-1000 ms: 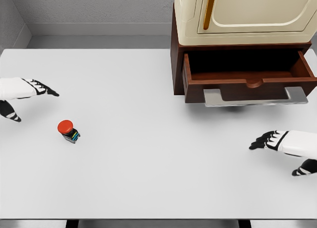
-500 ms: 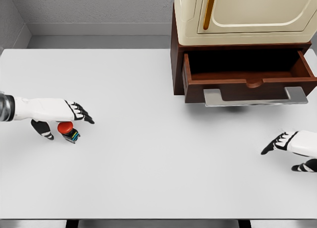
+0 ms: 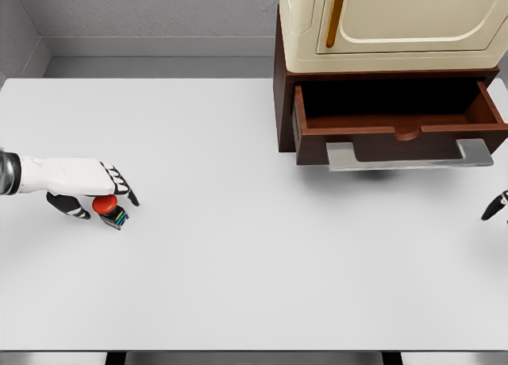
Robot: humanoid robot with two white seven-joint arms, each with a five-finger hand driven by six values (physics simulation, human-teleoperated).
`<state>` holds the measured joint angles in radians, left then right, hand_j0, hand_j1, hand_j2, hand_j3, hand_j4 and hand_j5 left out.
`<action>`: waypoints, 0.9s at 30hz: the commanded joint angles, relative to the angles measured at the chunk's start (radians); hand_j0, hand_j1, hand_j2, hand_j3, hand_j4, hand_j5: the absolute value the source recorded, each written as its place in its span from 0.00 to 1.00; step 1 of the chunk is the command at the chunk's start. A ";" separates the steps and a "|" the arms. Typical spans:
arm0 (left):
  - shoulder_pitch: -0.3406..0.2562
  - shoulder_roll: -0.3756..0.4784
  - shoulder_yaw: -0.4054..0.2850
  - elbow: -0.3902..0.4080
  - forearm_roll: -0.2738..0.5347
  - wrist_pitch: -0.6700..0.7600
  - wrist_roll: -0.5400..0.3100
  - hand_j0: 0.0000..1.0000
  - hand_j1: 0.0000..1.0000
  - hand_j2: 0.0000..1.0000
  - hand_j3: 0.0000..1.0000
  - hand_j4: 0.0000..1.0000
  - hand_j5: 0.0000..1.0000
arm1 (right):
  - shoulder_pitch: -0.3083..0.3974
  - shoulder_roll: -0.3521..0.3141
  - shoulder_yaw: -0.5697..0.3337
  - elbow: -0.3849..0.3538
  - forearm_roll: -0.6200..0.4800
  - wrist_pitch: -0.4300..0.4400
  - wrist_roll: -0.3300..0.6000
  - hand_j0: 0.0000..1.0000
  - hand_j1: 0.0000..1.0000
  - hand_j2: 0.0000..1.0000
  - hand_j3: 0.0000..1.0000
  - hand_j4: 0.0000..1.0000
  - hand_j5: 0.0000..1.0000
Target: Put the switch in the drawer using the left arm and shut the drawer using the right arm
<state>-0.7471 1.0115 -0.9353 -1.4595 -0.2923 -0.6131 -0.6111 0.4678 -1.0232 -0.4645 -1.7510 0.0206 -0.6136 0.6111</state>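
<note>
The switch (image 3: 109,209), a small black block with a red mushroom cap, stands on the white table (image 3: 238,246) at the left. My left hand (image 3: 103,203) reaches in from the left edge and is still partly open around the red cap, with slightly curled fingers (image 3: 123,187) on its far side and the thumb (image 3: 73,208) on its near side. The brown drawer (image 3: 397,132) stands pulled open at the upper right, its dark inside showing nothing in it. Only the dark tip of my right hand (image 3: 495,206) shows at the right edge, below the drawer.
A cream cabinet (image 3: 397,24) sits on the brown drawer unit at the back right. The drawer's grey handle (image 3: 409,155) juts out over the table. A grey wall runs behind the table.
My left hand came in from the left edge to the switch and its fingers began to curl over the red cap. My right hand pulled back to the right, almost out of view.
</note>
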 commanded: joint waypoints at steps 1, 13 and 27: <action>0.000 0.002 0.000 -0.002 0.004 0.002 0.000 0.78 0.78 0.78 0.78 0.78 0.78 | -0.002 0.002 -0.013 -0.004 -0.015 0.003 0.000 0.49 0.49 0.49 0.49 0.49 0.49; 0.002 0.026 -0.014 -0.050 0.007 0.002 0.000 0.77 0.77 0.77 0.77 0.77 0.77 | 0.006 -0.031 -0.017 -0.007 -0.048 0.003 0.000 0.49 0.49 0.49 0.49 0.49 0.49; 0.002 0.027 -0.016 -0.058 0.005 0.002 0.000 0.50 0.50 0.50 0.50 0.50 0.50 | -0.011 -0.098 0.038 -0.007 -0.061 0.003 0.000 0.49 0.49 0.49 0.49 0.49 0.49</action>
<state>-0.7455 1.0376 -0.9510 -1.5151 -0.2914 -0.6131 -0.6120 0.4571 -1.1151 -0.4318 -1.7577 -0.0331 -0.6138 0.6112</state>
